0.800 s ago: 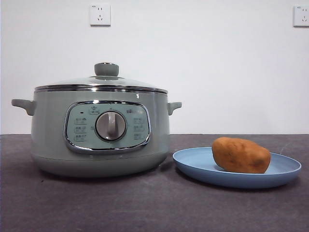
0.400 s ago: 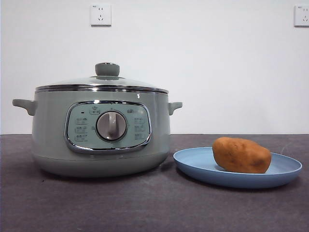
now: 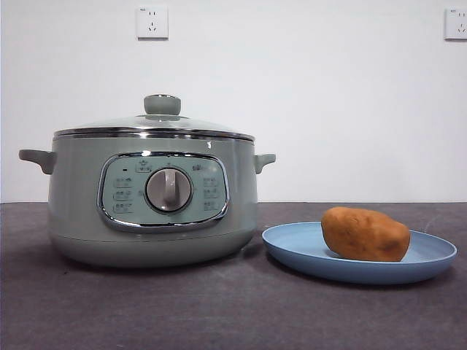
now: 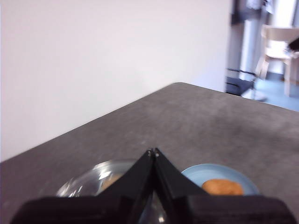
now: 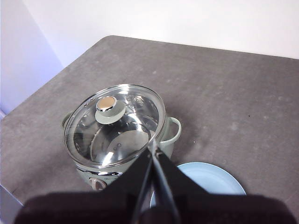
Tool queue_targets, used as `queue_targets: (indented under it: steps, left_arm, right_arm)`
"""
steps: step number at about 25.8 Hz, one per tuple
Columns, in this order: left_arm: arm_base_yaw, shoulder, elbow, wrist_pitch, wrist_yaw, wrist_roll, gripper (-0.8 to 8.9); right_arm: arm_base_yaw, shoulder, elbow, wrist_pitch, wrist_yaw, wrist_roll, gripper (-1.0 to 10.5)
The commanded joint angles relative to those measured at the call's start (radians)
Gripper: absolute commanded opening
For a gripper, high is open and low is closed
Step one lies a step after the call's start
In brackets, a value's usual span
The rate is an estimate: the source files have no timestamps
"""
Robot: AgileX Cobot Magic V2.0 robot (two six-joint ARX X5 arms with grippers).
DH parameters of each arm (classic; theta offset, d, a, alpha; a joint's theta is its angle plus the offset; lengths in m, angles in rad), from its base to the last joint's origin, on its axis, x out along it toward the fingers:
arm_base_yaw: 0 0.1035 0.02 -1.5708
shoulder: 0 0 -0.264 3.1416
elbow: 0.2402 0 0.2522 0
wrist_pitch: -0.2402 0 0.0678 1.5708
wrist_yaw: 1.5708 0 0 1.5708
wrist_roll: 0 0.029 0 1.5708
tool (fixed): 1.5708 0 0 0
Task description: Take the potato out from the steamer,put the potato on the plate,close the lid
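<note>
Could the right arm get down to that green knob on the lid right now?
Probably yes. The right gripper hangs above the steamer with jaws shut, nothing lies between it and the knob on the lid, but it must open first.

Steamer (image 3: pixel 152 197) control panel (image 3: pixel 162 192) markings too small; nothing legible.

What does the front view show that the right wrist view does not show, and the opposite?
Only the front view shows the potato lying on the plate, the control panel with its dial, and two wall sockets.

Only the right wrist view shows the right gripper, its fingers shut and raised above the table, and the bare inside of the steamer through the glass.

Both show the lid closed on the steamer, with the plate beside it.
</note>
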Motion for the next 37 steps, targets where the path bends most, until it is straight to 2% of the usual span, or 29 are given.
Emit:
queue_targets:
  steps: [1,7,13,19,23,31,37]
  left_arm:
    - [0.051,-0.150,-0.242,0.131,-0.003,-0.064,-0.04]
    - [0.132,-0.457,-0.570,0.246,-0.096,-0.122,-0.04]
    - [0.174,-0.623,-0.735,0.251,-0.166,-0.165,-0.04]
    - [0.188,-0.686,-0.849,0.303,-0.218,-0.210,-0.04]
    - [0.188,-0.710,-0.909,0.367,-0.217,-0.216,-0.04]
    - [0.188,-0.721,-0.912,0.317,-0.251,-0.217,-0.04]
    - [0.188,-0.721,-0.912,0.186,-0.312,-0.268,-0.04]
  right_arm:
    - [0.000,0.000,0.001,0.005,0.003,-0.002,0.0]
    - [0.000,0.000,0.001,0.005,0.002,-0.002,0.0]
    - [0.000,0.000,0.001,0.005,0.003,-0.002,0.0]
    - [0.000,0.000,0.001,0.005,0.002,-0.002,0.0]
    - [0.000,0.000,0.001,0.005,0.003,-0.002,0.0]
    - [0.000,0.000,0.001,0.005,0.003,-0.002,0.0]
    - [0.000,0.000,0.001,0.005,0.003,-0.002,0.0]
